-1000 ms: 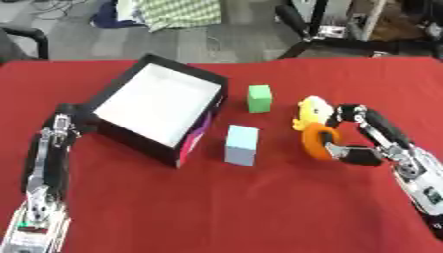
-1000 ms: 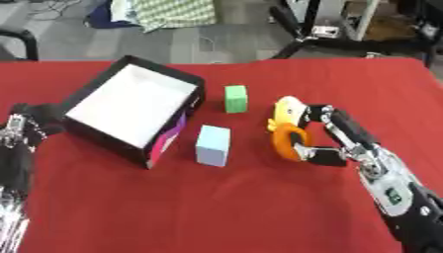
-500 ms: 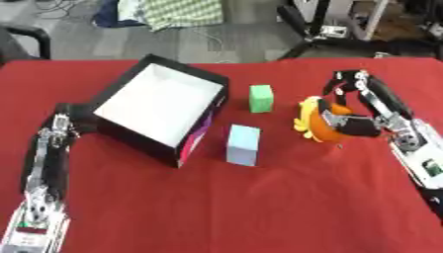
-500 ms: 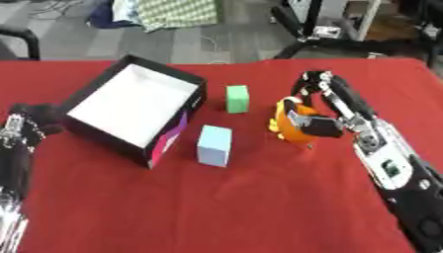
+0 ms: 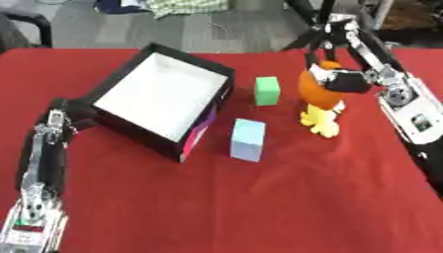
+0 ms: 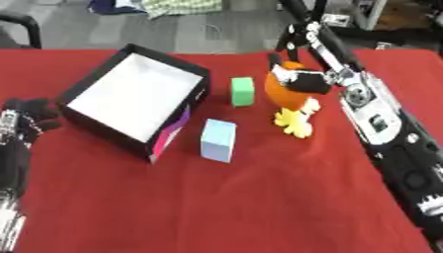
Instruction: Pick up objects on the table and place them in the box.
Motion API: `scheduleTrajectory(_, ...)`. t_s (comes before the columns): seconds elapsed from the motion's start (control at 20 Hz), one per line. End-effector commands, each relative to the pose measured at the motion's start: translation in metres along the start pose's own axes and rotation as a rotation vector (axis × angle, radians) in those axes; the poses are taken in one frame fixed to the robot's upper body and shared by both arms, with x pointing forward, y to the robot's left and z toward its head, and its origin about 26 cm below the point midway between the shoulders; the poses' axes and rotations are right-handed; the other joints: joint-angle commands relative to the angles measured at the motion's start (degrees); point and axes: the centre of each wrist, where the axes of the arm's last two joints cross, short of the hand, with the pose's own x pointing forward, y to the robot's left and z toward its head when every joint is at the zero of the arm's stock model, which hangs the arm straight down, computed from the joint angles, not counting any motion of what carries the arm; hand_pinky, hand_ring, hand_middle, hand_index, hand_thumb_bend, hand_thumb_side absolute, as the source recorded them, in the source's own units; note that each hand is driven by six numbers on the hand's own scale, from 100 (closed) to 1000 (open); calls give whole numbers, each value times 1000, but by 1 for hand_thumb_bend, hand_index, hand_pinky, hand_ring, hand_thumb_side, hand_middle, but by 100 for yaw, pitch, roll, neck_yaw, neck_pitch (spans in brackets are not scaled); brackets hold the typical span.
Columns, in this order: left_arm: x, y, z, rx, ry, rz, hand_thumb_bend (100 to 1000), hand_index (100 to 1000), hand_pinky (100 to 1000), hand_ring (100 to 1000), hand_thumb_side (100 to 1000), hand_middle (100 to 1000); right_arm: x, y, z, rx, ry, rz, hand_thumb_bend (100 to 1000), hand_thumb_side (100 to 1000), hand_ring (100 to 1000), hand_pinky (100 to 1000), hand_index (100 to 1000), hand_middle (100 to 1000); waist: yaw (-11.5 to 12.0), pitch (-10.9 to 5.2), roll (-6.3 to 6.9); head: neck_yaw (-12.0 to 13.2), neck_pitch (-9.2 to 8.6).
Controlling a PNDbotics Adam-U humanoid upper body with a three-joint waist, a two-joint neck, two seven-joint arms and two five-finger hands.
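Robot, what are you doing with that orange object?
The robot's right hand has its fingers curled round an orange object and holds it up, with a separate yellow toy resting on the red table. The black box with a white inside sits tilted at the left, with nothing in it that shows. A green block and a light blue block lie on the table beside the box. The left hand rests near the box's left side.
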Motion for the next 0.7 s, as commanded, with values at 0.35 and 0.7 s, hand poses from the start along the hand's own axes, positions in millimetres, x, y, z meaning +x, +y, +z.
scheduleTrajectory(0.35, 17, -21, -14, -102, -66, 50, 100, 727, 731, 710, 927, 574, -3, 0, -33, 20, -12, 21, 100, 346, 658, 915, 196, 516, 488, 168, 106, -599, -8)
scheduleTrajectory(0.7, 26, -41, -26, -196, -105, 88, 100, 726, 731, 710, 925, 574, 1, 3, -48, 27, -41, 44, 100, 346, 659, 914, 196, 518, 1052, 273, 60, -1279, -8)
